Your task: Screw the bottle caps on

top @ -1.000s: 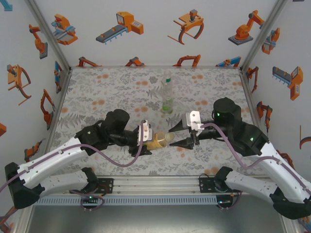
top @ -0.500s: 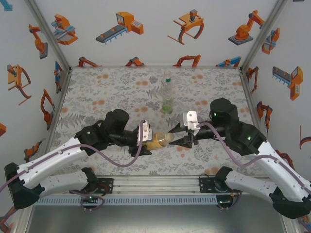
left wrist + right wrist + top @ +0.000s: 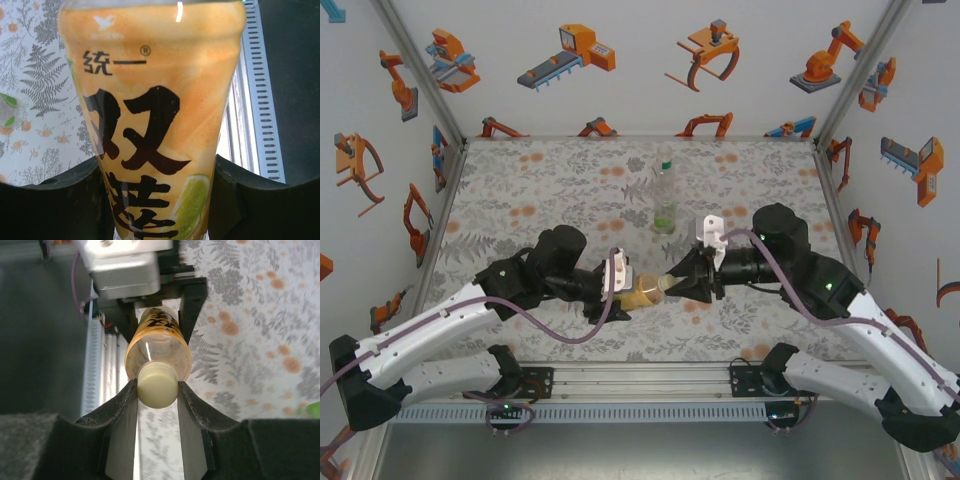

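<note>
We see a table [image 3: 520, 180] with a cloth of grey leaves and orange flowers, and white walls [image 3: 570, 50] with pictures of orange robots. Near the middle, toward the near edge, the right claw [image 3: 685, 283] is pinched together on a small pale cap [image 3: 157, 384]. Its two dark fingers [image 3: 120, 410] press on the cap's sides. The cap sits on the mouth of the yellow bottle [image 3: 157, 337]. That bottle lies on its side, with the cap end pointing right. The left claw [image 3: 623, 288] is clamped on the bottle's fat part from the left, so the bottle hangs between the two claws. Up close, the bottle has an orange label with big black writing and a slice of lime. Just beside it, on the near side, runs a metal rail [image 3: 257, 100] with slots. Farther back, in the middle of the table, a clear bottle [image 3: 665, 190] lies on its side, well apart from both claws. There is something green at its foot, but we cannot tell what it is.
</note>
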Motion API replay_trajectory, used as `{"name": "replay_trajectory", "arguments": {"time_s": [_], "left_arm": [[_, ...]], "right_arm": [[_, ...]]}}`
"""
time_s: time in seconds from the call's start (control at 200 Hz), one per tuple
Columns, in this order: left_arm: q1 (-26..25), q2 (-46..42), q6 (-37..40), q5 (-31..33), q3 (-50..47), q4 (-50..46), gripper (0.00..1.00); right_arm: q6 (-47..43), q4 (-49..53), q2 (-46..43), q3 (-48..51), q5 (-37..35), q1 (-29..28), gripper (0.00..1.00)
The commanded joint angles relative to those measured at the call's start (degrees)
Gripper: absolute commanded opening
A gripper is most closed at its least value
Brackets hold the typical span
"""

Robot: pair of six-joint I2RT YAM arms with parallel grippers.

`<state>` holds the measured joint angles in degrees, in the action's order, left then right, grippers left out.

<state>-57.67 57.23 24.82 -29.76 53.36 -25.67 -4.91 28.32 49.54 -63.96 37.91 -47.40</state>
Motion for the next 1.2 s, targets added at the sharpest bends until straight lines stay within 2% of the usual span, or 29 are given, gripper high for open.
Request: {"name": "replay_trajectory", "arguments": {"time_s": [0.0,0.125,0.235,0.37,0.481,0.656,0.746,0.841,0.891,1.071,1.197], "left_arm": [[-0.3,0.5,0.9,-0.7,2.0,0.8,0.0],[-0.3,1.1,1.1,-0.8,2.3,0.9,0.0],[-0.3,1.3,1.2,-0.8,2.2,1.1,0.0],[-0.3,1.3,1.1,0.4,2.1,1.2,0.0],[-0.3,1.5,1.0,2.8,2.1,1.2,0.0],[-0.3,1.4,1.0,4.0,2.1,1.2,0.0],[-0.3,1.1,1.2,2.5,2.2,1.2,0.0],[-0.3,0.9,1.2,1.2,2.1,1.5,0.0],[-0.3,0.8,1.2,0.6,2.1,1.6,0.0],[-0.3,-0.2,-0.9,-1.6,2.6,3.9,0.0],[-0.3,-0.9,-4.9,-4.7,2.7,8.7,0.0]], "right_arm": [[29.0,-11.0,-0.4,3.3,-7.9,0.0,0.0],[48.9,-11.5,-0.3,4.0,-14.2,0.0,0.0],[63.3,0.5,1.7,-0.3,-21.3,0.1,0.0],[76.9,15.5,4.0,-4.7,-25.8,0.0,0.0],[80.3,17.4,3.9,-5.9,-27.5,0.0,0.0],[77.8,15.0,4.2,-5.7,-27.8,-0.2,0.02],[71.3,9.9,3.0,-5.1,-28.0,-0.2,0.31],[62.6,4.3,1.1,-4.9,-28.3,-0.2,0.5],[57.6,1.7,0.2,-5.0,-27.9,-0.2,0.56],[43.0,-14.7,-4.2,-0.9,-22.1,-0.1,0.56],[37.1,-28.9,-5.2,1.5,-13.6,-0.1,0.55]]}}
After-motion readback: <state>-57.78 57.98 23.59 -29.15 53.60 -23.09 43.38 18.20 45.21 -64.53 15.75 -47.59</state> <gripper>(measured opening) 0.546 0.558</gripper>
